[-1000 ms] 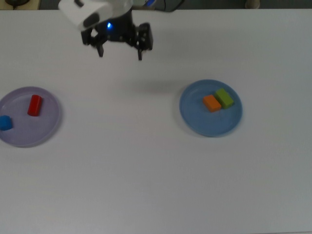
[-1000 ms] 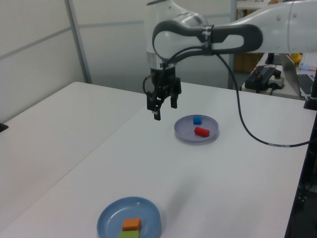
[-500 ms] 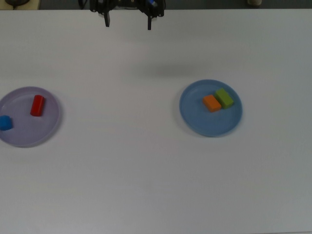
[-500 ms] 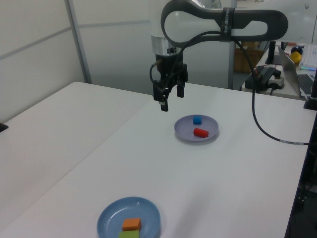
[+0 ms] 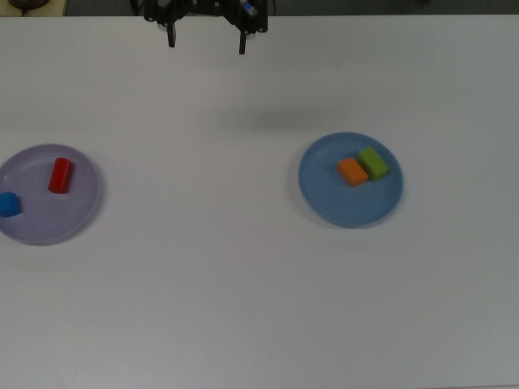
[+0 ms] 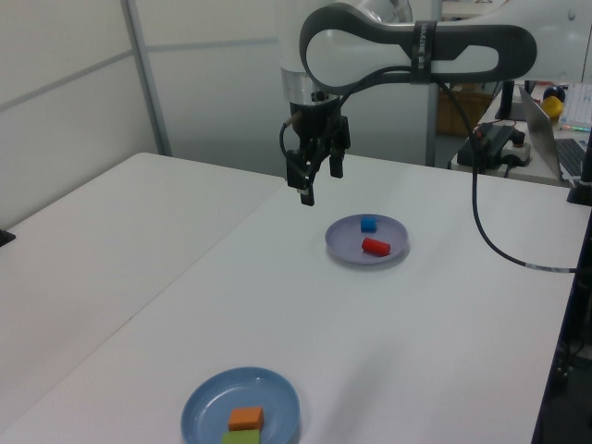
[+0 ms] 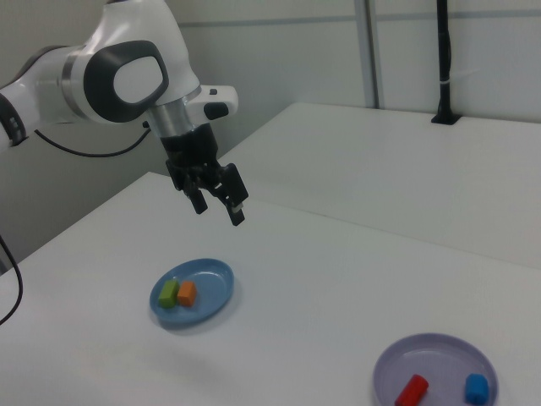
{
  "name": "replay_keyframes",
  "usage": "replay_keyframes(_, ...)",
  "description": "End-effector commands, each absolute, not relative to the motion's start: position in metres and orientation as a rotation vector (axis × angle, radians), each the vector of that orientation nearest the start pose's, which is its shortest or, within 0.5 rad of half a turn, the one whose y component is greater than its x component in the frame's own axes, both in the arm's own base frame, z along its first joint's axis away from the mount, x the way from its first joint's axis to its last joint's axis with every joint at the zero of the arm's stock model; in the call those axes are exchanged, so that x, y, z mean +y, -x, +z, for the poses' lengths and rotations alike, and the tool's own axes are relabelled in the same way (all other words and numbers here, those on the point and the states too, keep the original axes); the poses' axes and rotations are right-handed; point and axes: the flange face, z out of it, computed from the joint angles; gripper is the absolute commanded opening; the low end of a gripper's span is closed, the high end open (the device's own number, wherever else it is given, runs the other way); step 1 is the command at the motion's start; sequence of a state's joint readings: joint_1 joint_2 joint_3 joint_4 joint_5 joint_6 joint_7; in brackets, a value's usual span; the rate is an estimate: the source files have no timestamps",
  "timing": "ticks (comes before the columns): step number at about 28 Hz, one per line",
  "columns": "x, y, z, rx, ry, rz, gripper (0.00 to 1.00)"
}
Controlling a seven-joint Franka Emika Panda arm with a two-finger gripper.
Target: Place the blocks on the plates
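Note:
The blue plate (image 5: 350, 207) (image 6: 242, 401) (image 7: 207, 292) holds the orange block (image 5: 352, 171) (image 6: 246, 418) (image 7: 187, 293) and the green block (image 5: 374, 162) (image 6: 240, 437) (image 7: 169, 293), side by side and touching. On the lavender plate (image 5: 50, 219) (image 6: 368, 250) (image 7: 436, 367) lie the red block (image 5: 59, 174) (image 6: 376, 246) (image 7: 412, 390) and the blue cube (image 5: 7, 203) (image 6: 368, 223) (image 7: 477, 388), apart from each other. My gripper (image 5: 205, 42) (image 6: 321, 185) (image 7: 220, 209) hangs open and empty high above the table, between the two plates and away from both.
The white table (image 5: 243, 292) carries nothing besides the two plates. A seam between two tabletops (image 6: 199, 259) runs along the left view. A laptop and cables (image 6: 499, 143) sit beyond the table at the left view's right.
The gripper rose and pulled back toward the top view's upper edge a second ago, then shifted slightly. The blocks and plates have not moved.

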State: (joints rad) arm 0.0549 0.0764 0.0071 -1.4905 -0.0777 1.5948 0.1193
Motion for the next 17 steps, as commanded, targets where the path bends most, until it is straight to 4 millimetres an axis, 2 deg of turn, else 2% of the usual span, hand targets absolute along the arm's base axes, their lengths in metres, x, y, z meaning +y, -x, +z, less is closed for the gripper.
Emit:
replay_keyframes(1,0.022,-0.582,0.618,0.074,3.223,-0.09,1.0)
replay_keyframes(6,0.018,-0.584,0.614,0.086,3.213,-0.08,1.0)
replay_keyframes(11,0.016,-0.589,0.603,0.092,3.214,-0.048,1.0)
replay_keyframes(17,0.012,-0.589,0.607,0.108,3.197,-0.063,1.0)
